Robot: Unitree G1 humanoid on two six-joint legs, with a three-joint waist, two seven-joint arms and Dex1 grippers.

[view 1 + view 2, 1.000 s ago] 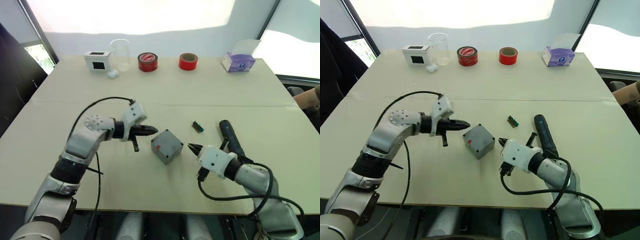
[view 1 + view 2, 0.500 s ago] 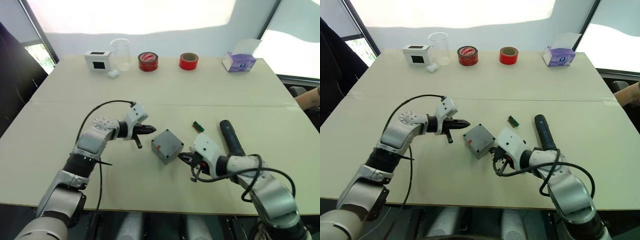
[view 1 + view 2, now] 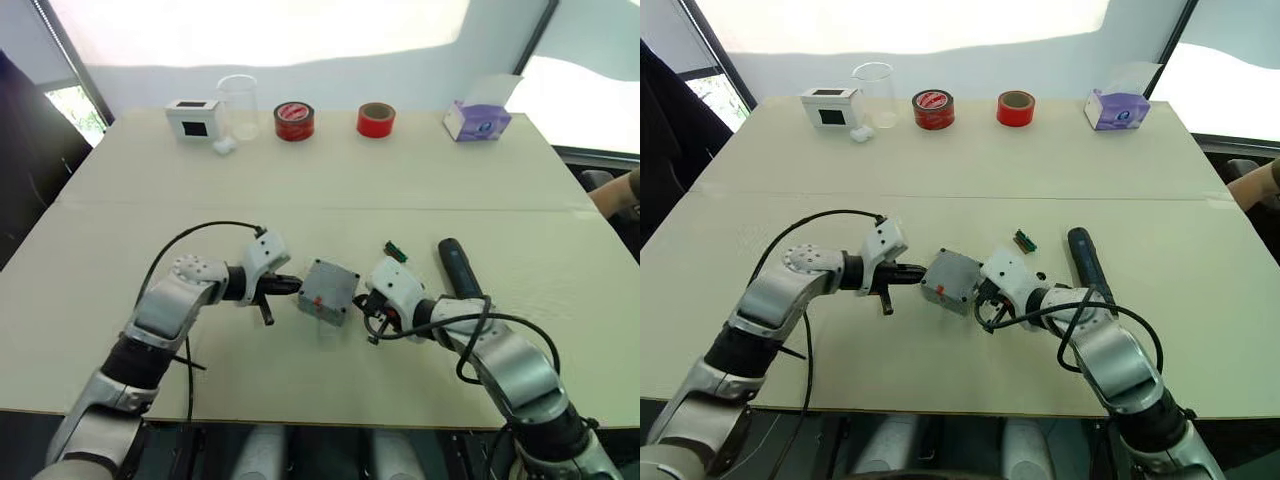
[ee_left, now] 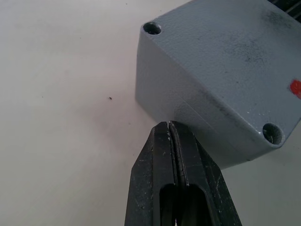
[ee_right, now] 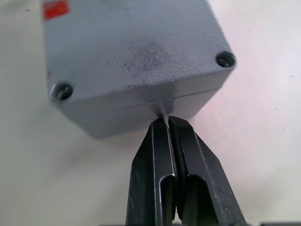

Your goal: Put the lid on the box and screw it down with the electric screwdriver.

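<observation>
- Box (image 3: 328, 291): grey, mid-counter, tilted, red mark on its face; a seam runs round its side; corner holes visible.
- Left gripper (image 3: 296, 286): fingers pressed together, empty, tips touching the box's left side at the seam.
- Right gripper (image 3: 981, 297): fingers together, empty, tips against the box's right side at the seam.
- Box sits pinched between the two closed tips.
- Electric screwdriver (image 3: 459, 268): lying on the counter (image 3: 420, 190) to the right of the box, beside the right arm.
- Small green part (image 3: 395, 252): on the counter between box and screwdriver.
- Far edge: white box (image 3: 194, 118), clear beaker (image 3: 239, 106), two red tape rolls (image 3: 294, 121), tissue box (image 3: 478, 121).
</observation>
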